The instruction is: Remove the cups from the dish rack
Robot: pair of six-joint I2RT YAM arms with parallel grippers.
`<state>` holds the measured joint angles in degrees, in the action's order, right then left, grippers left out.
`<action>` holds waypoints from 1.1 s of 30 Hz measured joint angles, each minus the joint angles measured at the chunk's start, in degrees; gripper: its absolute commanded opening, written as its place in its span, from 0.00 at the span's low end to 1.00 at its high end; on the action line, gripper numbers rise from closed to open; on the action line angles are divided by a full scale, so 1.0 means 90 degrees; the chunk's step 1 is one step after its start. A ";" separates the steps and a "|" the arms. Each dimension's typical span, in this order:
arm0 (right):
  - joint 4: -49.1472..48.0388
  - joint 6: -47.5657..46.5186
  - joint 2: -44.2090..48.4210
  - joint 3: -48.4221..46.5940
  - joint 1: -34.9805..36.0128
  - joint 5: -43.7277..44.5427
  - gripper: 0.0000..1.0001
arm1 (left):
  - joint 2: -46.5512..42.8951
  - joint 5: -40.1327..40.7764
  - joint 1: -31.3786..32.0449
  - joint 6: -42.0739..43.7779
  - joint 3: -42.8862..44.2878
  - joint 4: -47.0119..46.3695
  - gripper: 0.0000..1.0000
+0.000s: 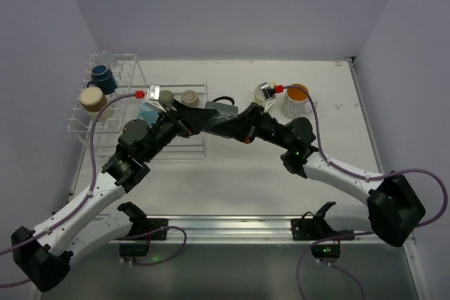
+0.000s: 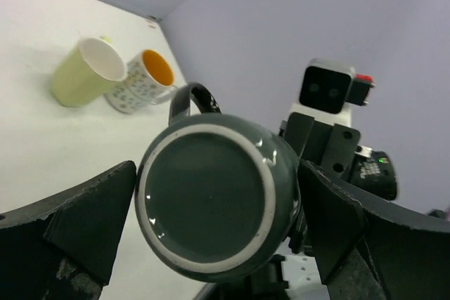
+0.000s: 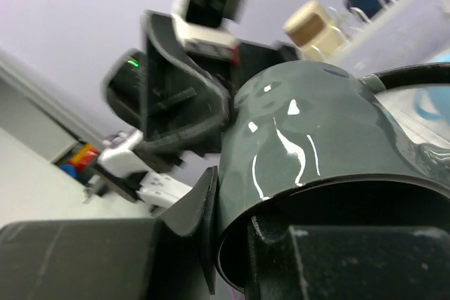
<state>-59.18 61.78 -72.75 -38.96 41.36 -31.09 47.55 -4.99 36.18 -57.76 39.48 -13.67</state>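
Observation:
The dark green cup (image 1: 222, 108) hangs in the air above the table's middle, between both grippers. My right gripper (image 1: 232, 119) is shut on its rim: in the right wrist view (image 3: 239, 237) one finger is outside the wall (image 3: 309, 138) and one is inside the mouth. My left gripper (image 1: 209, 117) is open. In the left wrist view (image 2: 218, 201) its fingers flank the cup's base (image 2: 211, 198) with a gap on the left side. The white wire dish rack (image 1: 112, 114) at the left holds the navy (image 1: 103, 77), cream (image 1: 92, 100), light blue (image 1: 149, 112) and two grey-brown cups (image 1: 166, 96).
A white cup with orange inside (image 1: 295, 100) stands on the table at the back right. In the left wrist view a pale yellow-green cup (image 2: 84, 72) stands upright next to it (image 2: 144, 82). Walls close the table at the left, back and right.

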 measured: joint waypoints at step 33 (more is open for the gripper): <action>0.9719 -0.3810 -0.1477 -0.3334 -0.5571 0.3704 0.00 | -0.2232 0.1282 -0.0017 0.3883 0.0024 0.3699 1.00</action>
<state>28.29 27.49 -86.04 -68.97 -8.78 2.24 27.46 6.55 36.03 -22.81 39.70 19.62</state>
